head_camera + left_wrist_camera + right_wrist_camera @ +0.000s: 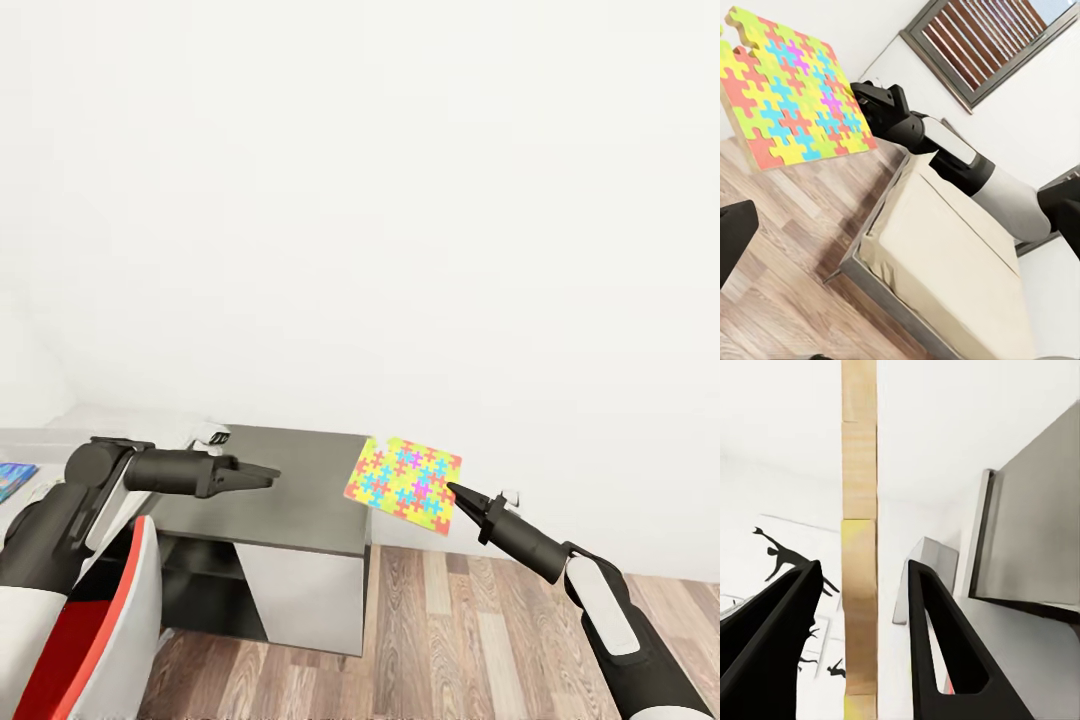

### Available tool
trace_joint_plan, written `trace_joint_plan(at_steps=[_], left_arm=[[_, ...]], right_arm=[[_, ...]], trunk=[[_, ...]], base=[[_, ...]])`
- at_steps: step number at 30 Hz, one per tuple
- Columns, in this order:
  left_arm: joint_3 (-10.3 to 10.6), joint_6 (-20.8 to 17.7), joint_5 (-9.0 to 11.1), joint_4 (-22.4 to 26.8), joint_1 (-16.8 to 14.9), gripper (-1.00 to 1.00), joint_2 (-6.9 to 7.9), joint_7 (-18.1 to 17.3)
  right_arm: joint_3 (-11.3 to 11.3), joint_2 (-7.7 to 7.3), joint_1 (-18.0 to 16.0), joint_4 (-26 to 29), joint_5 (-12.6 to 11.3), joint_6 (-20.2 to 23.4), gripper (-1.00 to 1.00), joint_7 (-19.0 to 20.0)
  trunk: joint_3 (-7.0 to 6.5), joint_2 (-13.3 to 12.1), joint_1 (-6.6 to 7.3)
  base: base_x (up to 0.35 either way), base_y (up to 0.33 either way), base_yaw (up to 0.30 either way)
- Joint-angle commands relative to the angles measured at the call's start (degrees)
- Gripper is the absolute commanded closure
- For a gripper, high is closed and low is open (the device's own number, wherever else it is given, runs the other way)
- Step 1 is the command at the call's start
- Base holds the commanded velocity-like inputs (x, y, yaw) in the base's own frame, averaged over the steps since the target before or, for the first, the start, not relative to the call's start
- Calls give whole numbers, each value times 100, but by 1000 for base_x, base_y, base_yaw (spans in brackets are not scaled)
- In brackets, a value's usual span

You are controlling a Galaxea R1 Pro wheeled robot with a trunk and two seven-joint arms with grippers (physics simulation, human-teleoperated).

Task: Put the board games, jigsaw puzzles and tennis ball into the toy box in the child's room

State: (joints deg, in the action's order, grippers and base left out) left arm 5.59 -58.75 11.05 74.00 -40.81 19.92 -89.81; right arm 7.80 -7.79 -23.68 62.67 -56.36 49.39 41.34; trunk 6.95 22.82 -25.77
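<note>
Jigsaw puzzle [405, 483] held in mid-air just past the table's [290, 490] end over the floor, pinched by the middle of one edge in the right gripper [455, 491], presumably for carrying to a toy box partly in view; left gripper [268, 474] over the table, wide open, empty.

We see even, bright, diffuse light in all three renders, with no glare and no single source that we can place; the white wall [360, 200] filling the upper part of the head view is nearly washed out. Soft shadow darkens the table [290, 490] front and the space under it, lower left of centre. Everything stays sharp, with no blur, though the jigsaw puzzle [859, 540] edge looms large up close.
</note>
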Motion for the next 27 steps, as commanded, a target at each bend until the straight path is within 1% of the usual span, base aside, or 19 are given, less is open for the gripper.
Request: trace_joint_plan(at_steps=[1,5,16,17,18,19,23,27], left_arm=[[12,-63,7,0,-6,-100,4,-19],[12,-65,11,0,-6,-100,3,-19],[12,-60,12,0,2,-100,3,-19],[12,-59,12,0,2,-100,3,-19],[12,-59,12,0,3,-100,3,-19],[12,-60,10,0,3,-100,3,-19],[12,-59,11,0,3,-100,3,-19],[12,-59,12,2,3,-100,3,-19]], right_arm=[[9,-1,-5,-1,3,27,100,14],[4,-37,-5,-2,-1,27,100,12],[9,-64,-5,-23,-6,27,100,14],[16,-64,-5,-26,-6,27,100,14],[132,-63,-5,-31,-6,36,100,9],[171,-62,-5,-33,-6,40,100,7],[233,-57,-5,-36,-13,36,100,6],[246,-56,-5,-36,-10,36,100,5]], trunk=[[12,10,-2],[12,10,-2],[12,10,-2],[12,10,-2],[12,10,-2],[12,10,-2],[12,10,-2],[12,10,-2]], base=[[-61,0,6],[-22,0,137],[-1,0,272],[0,0,141],[0,0,37],[0,0,19],[0,0,7],[0,0,1]])
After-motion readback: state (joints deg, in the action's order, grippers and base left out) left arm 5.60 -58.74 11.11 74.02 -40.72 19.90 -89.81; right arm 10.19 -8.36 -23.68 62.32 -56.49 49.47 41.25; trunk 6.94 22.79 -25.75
